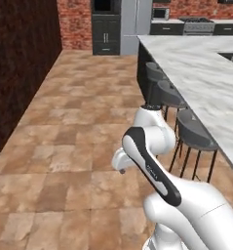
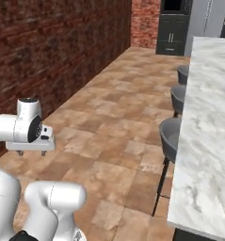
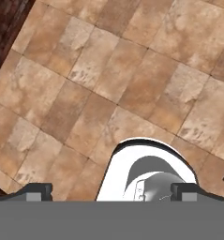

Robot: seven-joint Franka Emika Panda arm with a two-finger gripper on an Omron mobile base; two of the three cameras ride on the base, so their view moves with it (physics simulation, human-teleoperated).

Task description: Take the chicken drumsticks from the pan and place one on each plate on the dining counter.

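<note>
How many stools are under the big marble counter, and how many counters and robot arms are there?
Stools: 3
Marble counter: 1
Robot arm: 1
Total: 5

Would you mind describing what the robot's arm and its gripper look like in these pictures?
The arm is glossy white, built of rounded, bulbous segments, with a black band curving along one link and dark joint faces. One joint cap is a grey-black disc. The gripper is a flat, pale grey-white block with small studs underneath; its two fingertips are small, dark and squared. No loose cables can be made out.
</note>
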